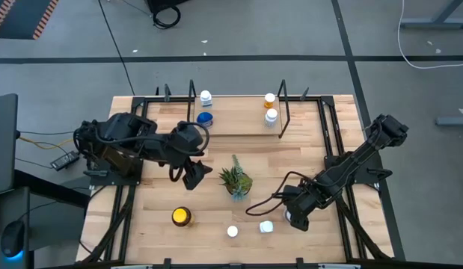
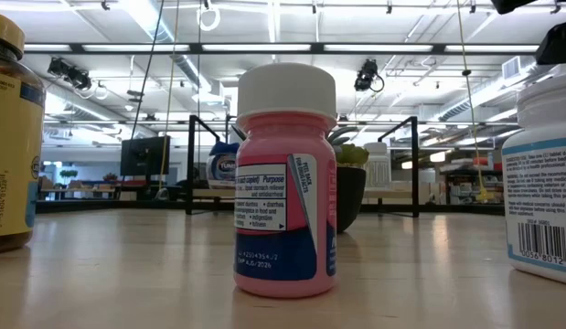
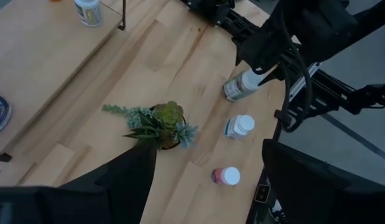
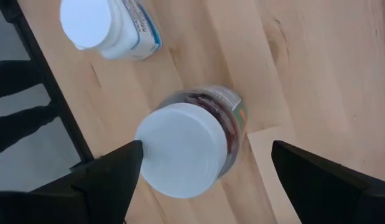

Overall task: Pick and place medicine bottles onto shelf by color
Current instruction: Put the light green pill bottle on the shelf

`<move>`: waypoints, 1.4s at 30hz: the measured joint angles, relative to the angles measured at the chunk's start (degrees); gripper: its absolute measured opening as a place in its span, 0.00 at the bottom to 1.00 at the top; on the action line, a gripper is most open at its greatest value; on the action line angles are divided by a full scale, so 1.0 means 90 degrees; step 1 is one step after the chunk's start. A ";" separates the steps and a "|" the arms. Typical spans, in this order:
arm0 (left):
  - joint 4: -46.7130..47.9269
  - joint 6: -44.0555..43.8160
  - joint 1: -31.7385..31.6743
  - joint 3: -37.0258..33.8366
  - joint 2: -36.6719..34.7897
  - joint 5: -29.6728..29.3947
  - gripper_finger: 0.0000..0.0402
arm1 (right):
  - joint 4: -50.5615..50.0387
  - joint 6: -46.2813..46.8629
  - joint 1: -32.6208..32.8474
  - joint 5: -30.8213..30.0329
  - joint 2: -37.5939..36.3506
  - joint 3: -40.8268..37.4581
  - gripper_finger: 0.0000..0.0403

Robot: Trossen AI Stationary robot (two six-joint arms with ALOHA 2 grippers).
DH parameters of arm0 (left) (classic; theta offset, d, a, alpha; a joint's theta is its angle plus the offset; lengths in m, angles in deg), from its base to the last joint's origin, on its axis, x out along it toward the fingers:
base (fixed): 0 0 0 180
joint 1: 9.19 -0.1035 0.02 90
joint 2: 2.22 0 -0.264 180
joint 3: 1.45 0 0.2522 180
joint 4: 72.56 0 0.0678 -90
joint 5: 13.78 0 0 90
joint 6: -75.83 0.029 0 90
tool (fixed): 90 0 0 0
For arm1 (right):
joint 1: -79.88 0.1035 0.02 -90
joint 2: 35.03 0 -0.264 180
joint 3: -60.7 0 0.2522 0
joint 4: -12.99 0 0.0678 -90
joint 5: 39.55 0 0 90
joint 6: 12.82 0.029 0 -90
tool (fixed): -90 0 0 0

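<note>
Wooden tabletop point(image 1: 156, 217) is holding scattered medicine bottles. Right gripper point(image 4: 201, 165), fingers spread, is hovering over a white-capped jar point(image 4: 189, 146) near the front right; left gripper point(image 1: 192, 173), also spread, is hanging beside the plant point(image 1: 235, 180). Four bottles are standing on the shelf point(image 1: 238, 116).

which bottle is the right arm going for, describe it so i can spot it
Start from the plant mid-table and go to the near right part of the table, where the right gripper hangs with its jaws open. Directly under it stands a clear jar with dark contents. Its broad white cap sets it apart from the slimmer white bottle beside it.
</note>
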 joint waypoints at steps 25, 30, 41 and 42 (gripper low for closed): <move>0.0026 0.0015 0.0000 0.0000 0.0000 0.0000 0.74 | -0.0129 0.0496 0.0270 0.0124 0.0003 -0.0229 0.90; 0.0027 0.0010 0.0000 0.0000 0.0000 0.0000 0.74 | -0.0127 0.0651 0.0272 0.0032 0.0000 -0.0433 0.85; 0.0034 0.0015 -0.0002 0.0000 0.0000 0.0000 0.74 | 0.0079 0.0490 0.0267 -0.0406 -0.0027 -0.0398 0.62; 0.0036 0.0015 -0.0002 0.0000 0.0000 0.0000 0.74 | 0.0058 0.0442 0.0267 -0.0444 -0.0023 -0.0371 0.61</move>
